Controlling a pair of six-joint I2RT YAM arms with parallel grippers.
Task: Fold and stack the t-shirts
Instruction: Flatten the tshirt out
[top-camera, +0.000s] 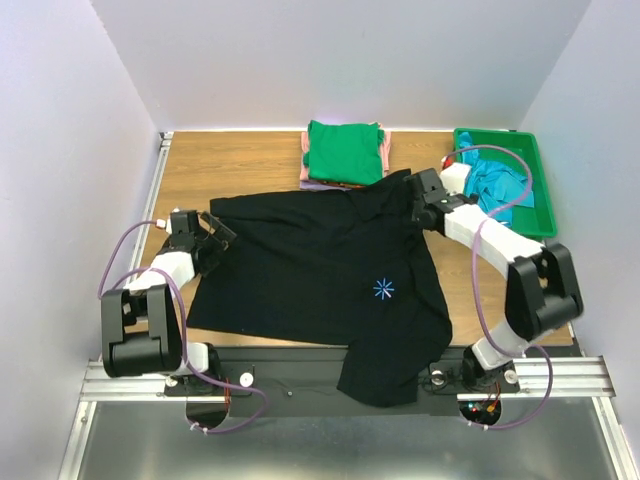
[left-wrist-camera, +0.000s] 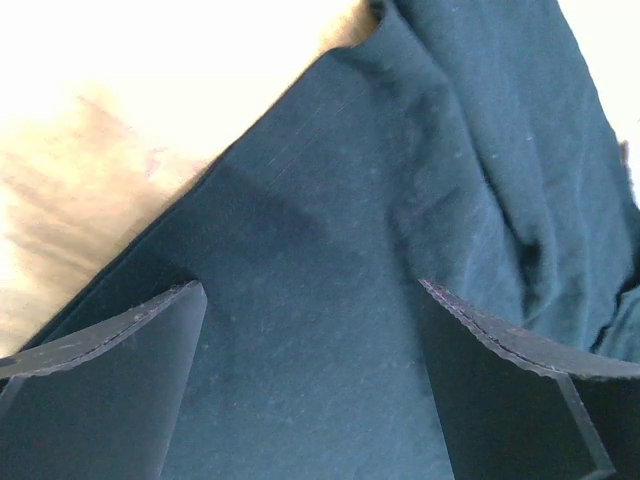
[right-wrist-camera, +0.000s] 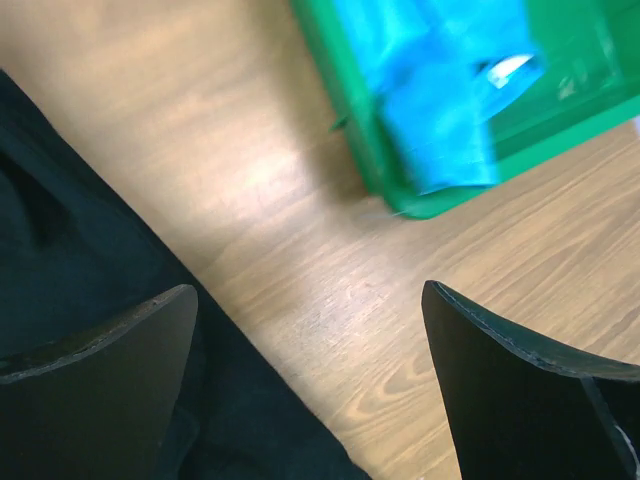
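Observation:
A large black t-shirt (top-camera: 320, 270) lies spread flat on the wooden table, with a light-blue starburst mark (top-camera: 383, 289) near its right side. My left gripper (top-camera: 215, 237) is open over the shirt's left edge; black cloth (left-wrist-camera: 320, 300) fills the gap between its fingers. My right gripper (top-camera: 418, 205) is open at the shirt's upper right corner, with the cloth edge (right-wrist-camera: 110, 300) under its left finger and bare wood between the fingers. A folded stack with a green shirt (top-camera: 345, 152) on top sits at the back. A teal shirt (top-camera: 500, 185) lies in the tray and shows in the right wrist view (right-wrist-camera: 440, 90).
A rigid green plastic tray (top-camera: 535, 175) stands at the back right; its corner shows in the right wrist view (right-wrist-camera: 370, 170). Pink and lilac cloth (top-camera: 306, 170) peek out under the green shirt. White walls enclose the table. The shirt's lower part hangs over the near rail (top-camera: 560, 375).

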